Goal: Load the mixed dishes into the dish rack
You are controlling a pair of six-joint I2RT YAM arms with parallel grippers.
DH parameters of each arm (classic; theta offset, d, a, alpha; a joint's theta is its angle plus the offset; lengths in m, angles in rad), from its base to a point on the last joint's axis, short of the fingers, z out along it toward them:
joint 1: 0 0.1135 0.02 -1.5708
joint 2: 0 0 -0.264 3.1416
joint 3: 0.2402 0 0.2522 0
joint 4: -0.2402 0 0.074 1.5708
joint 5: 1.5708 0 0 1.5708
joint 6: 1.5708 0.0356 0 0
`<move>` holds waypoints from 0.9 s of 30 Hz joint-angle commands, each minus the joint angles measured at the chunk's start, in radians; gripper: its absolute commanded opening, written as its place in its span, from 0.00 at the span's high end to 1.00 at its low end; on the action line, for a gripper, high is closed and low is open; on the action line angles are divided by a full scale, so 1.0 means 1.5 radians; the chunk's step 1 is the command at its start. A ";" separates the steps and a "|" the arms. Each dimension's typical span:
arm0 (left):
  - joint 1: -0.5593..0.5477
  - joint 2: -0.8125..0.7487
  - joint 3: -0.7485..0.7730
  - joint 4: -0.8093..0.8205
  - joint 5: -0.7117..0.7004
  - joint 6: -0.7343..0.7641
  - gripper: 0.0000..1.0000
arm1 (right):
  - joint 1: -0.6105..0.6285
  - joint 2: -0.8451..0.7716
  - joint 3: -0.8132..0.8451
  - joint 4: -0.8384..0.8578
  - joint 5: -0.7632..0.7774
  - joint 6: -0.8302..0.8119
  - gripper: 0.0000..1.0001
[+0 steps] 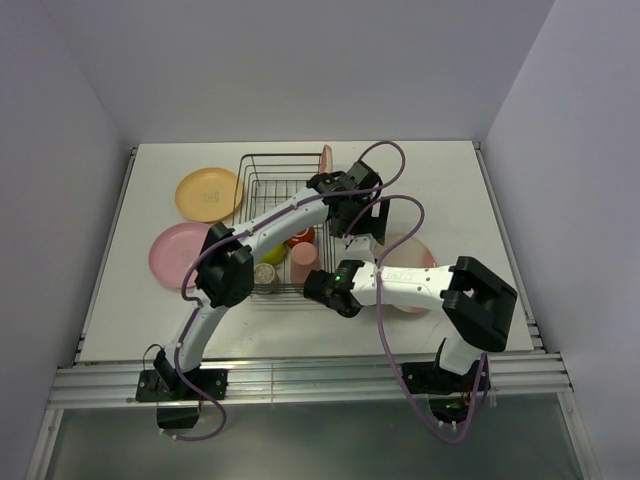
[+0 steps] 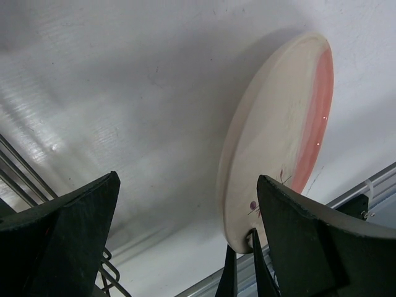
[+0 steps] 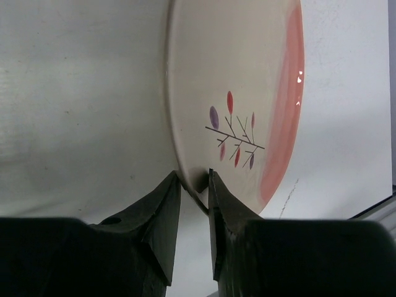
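The cream-pink plate with the twig drawing [image 3: 235,80] stands on edge over the white table; it also shows in the left wrist view [image 2: 272,142] and in the top view [image 1: 326,160] to the right of the dish rack. My right gripper [image 3: 193,176] is shut on the plate's lower rim; its fingers [image 2: 229,272] show in the left wrist view. My left gripper [image 2: 187,179] is open and empty, its jaws either side of the plate without touching it. Both grippers crowd together in the top view, left [image 1: 335,185], right [image 1: 352,212].
The rack holds a lime-green bowl [image 1: 272,252], a red-brown mug [image 1: 300,237], a salmon-pink cup [image 1: 304,260] and a small grey-beige cup [image 1: 265,272]. An orange-yellow plate [image 1: 208,193] and a pink plate [image 1: 180,255] lie left of the rack. The held pink-and-cream plate [image 1: 412,262] is at the right, under my right arm.
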 commanded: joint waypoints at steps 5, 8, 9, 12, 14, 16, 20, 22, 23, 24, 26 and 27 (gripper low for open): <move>0.036 -0.097 -0.042 0.068 -0.007 -0.061 0.01 | 0.005 -0.078 -0.024 0.030 -0.003 0.003 1.00; 0.058 -0.104 -0.064 0.084 0.058 -0.083 0.01 | 0.007 -0.116 -0.038 0.057 -0.019 -0.026 1.00; 0.061 -0.104 -0.068 0.089 0.074 -0.090 0.01 | 0.007 -0.129 -0.041 0.057 -0.020 -0.030 1.00; 0.071 -0.110 -0.093 0.114 0.138 -0.123 0.01 | 0.009 -0.148 -0.039 0.050 -0.017 -0.038 1.00; 0.081 -0.106 -0.111 0.125 0.213 -0.163 0.01 | 0.009 -0.159 -0.042 0.049 -0.016 -0.042 1.00; 0.082 -0.105 -0.117 0.141 0.248 -0.182 0.01 | 0.010 -0.177 -0.050 0.054 -0.018 -0.048 1.00; 0.082 -0.108 -0.126 0.152 0.286 -0.199 0.01 | 0.009 -0.200 -0.069 0.069 -0.026 -0.061 1.00; 0.078 -0.110 -0.122 0.138 0.278 -0.188 0.01 | 0.009 -0.203 -0.072 0.069 -0.029 -0.058 1.00; 0.077 -0.112 -0.116 0.133 0.267 -0.176 0.01 | 0.009 -0.203 -0.070 0.065 -0.030 -0.058 1.00; 0.075 -0.113 -0.115 0.130 0.265 -0.170 0.01 | 0.010 -0.202 -0.068 0.062 -0.030 -0.057 1.00; 0.069 -0.119 -0.117 0.123 0.260 -0.163 0.01 | 0.009 -0.199 -0.064 0.059 -0.027 -0.059 1.00; 0.067 -0.122 -0.117 0.121 0.254 -0.161 0.01 | 0.009 -0.198 -0.062 0.059 -0.025 -0.061 1.00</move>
